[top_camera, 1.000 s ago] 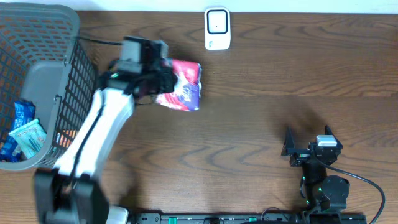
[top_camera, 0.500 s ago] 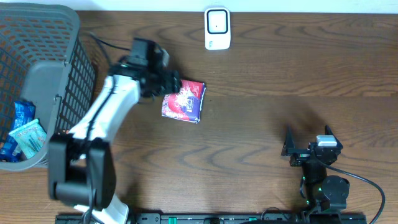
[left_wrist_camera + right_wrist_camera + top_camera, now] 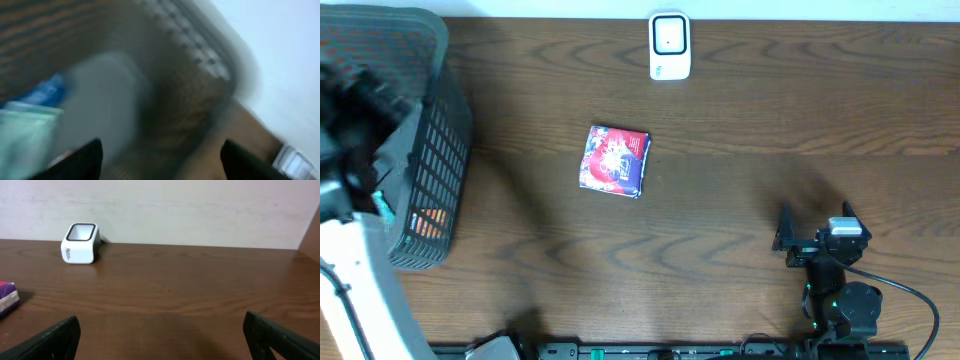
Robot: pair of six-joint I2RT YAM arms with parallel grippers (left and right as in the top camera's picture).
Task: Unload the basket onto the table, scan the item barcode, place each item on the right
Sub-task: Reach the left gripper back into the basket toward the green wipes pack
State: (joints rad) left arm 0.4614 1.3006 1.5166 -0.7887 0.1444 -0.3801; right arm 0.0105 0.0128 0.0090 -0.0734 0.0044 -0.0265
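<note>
The left tool hangs over the grey mesh plastic basket. Its fingers stand well apart with nothing between them, though that view is smeared. The right tool rests near the front edge, spread wide and empty too.

The flat red-and-purple foil packet lies alone on the dark brown wooden worktop, well apart from both tools and short of the small white box scanner.

I judge the risks to be these. A thin, slick packet lying flat may skid from a pinch. Its barcode, which I cannot find, may face down. The blurred arm could catch the basket rim.

The overhead view shows the whole packet. The right wrist shows only its edge but also the scanner's dark-rimmed window. The left wrist alone shows blue and pale green packs inside the basket.
</note>
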